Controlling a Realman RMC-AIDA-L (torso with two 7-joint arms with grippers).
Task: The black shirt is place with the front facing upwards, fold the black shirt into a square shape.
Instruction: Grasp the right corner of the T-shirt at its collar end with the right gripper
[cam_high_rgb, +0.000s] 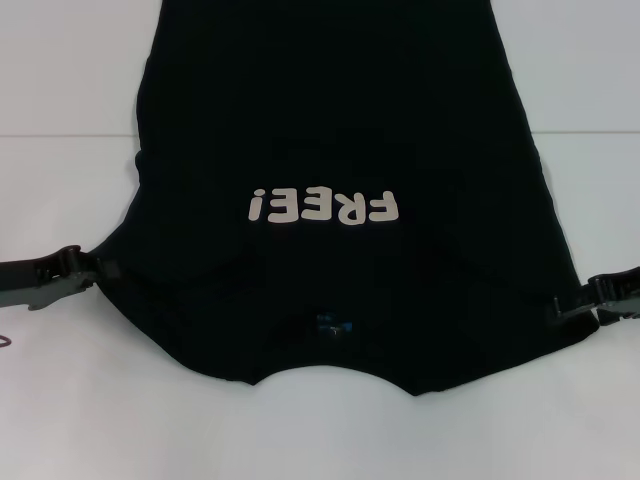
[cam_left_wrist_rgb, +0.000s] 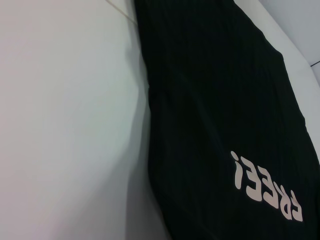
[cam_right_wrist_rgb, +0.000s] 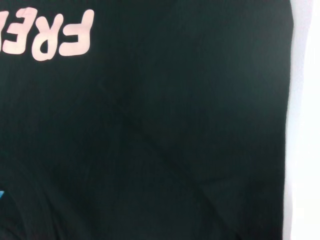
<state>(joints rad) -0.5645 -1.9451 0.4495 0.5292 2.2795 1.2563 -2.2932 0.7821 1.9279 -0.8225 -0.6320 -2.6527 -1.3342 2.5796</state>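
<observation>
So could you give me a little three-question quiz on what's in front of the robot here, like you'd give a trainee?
1. True or false: the large black cloth T-shirt lies with its off-white "FREE!" lettering facing up.
2. Where is the left gripper? A) at the shirt's edge on the robot's left B) above the lettering C) out of view
3. Fill in: the small blue neck label sits at the shirt's end ____ the robot.

Key: 1 true; 2 A, with the right gripper at the opposite edge; 3 nearest.
</observation>
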